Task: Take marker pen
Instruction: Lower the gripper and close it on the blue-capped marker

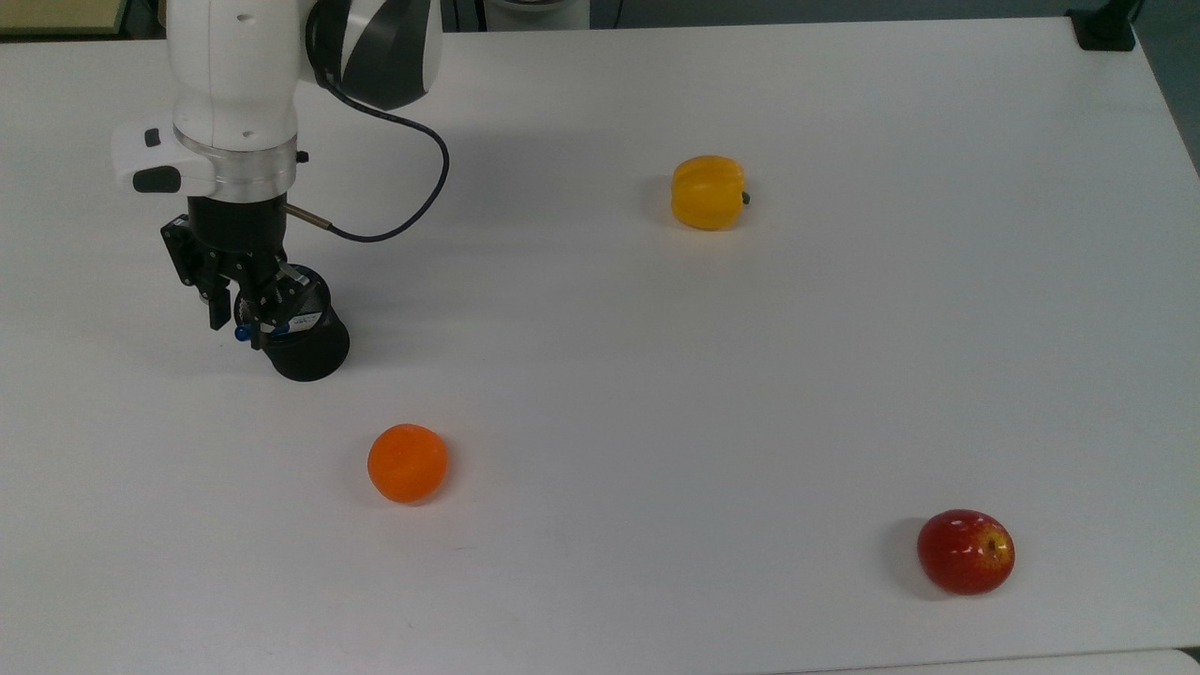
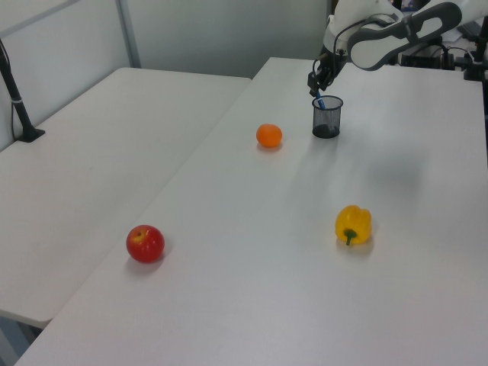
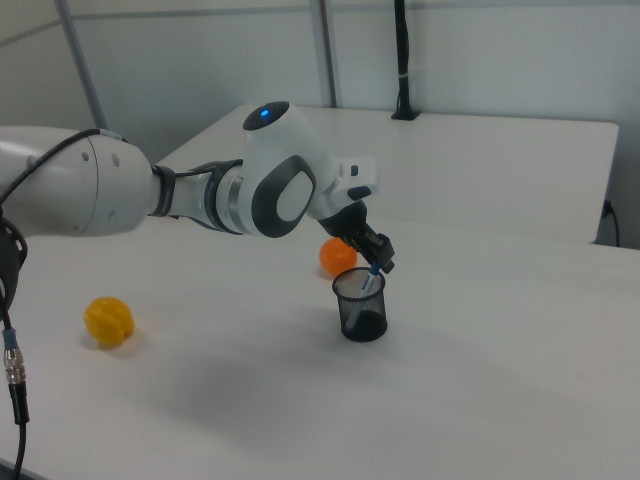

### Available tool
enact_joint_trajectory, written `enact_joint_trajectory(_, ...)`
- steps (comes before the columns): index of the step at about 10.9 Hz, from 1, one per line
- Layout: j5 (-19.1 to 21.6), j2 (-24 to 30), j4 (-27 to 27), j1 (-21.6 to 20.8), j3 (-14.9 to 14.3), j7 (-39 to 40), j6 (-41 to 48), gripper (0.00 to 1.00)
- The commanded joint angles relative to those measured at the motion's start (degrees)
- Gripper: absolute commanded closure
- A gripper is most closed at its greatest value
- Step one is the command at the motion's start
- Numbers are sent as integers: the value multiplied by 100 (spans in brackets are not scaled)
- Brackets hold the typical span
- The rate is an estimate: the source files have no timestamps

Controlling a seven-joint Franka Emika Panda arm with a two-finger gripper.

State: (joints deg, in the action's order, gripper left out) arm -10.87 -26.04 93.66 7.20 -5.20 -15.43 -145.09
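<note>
With the hand (image 1: 242,317) straddling the marker pen's (image 1: 246,332) blue cap above the mesh cup (image 1: 305,349), fingers look unclenched, pen leaning toward the top view's left.

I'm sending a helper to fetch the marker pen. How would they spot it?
On the white table, find the black mesh cup under the robot's claw. The marker pen leans in it, blue cap up: the only slim thing among round fruit.
</note>
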Motion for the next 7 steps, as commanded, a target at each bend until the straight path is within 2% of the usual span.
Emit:
enact_joint_trajectory(1, -153, -77, -24, -61, -25, -215, -178, 73)
enact_joint_trajectory(7, -135, -7, -23, -78, -25, -232, -160, 90)
